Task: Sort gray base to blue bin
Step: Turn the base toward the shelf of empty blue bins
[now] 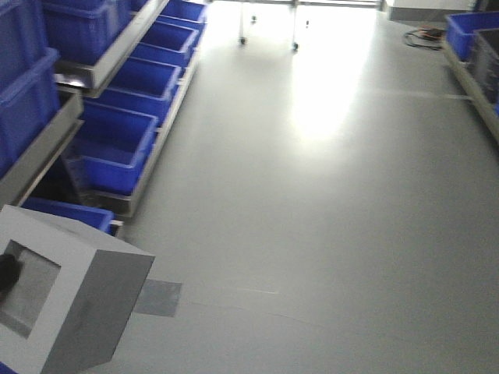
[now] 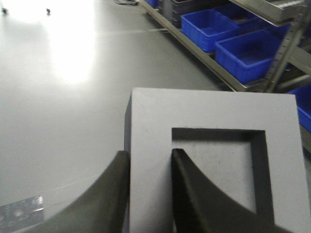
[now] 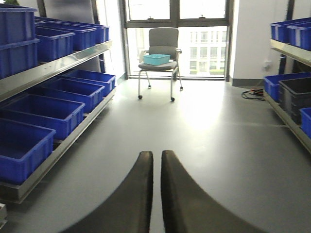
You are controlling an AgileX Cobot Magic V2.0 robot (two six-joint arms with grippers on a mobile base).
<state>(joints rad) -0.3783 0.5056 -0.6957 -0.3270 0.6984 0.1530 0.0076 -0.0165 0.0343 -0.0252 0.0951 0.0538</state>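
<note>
- Left gripper [image 2: 149, 154] is clamped on the gray base [image 2: 214, 114]: one finger [image 2: 114, 194] lies on the outside face and the other finger [image 2: 194, 194] sits inside the square recess, so I hold only one wall of the block.
- Right gripper [image 3: 156, 154] has its fingers almost together with nothing between them, and it hangs over bare floor [image 3: 218, 145].
- Nothing stands under the gray base; it hangs in the air over the floor, near the left rack [image 1: 117, 51], with its recess turned toward me.
- Risk, as I judge it: most of the block hangs to one side of my fingers. A quick swing can turn it in the grip or pull it out, and then it falls on the floor and not into a bin.
- Second risk: each lower blue bin [image 1: 105, 175] sits under the edge of the shelf above it. A corner of the block can hit that shelf edge or the bin rim if I come in too high or too flat.
- I cannot tell which bin is the goal; more bins [image 2: 245, 68] stand on the other rack.
- Room: the aisle between the racks is wide and open. The chair [image 3: 160, 58] at the far window is well apart from me.
</note>
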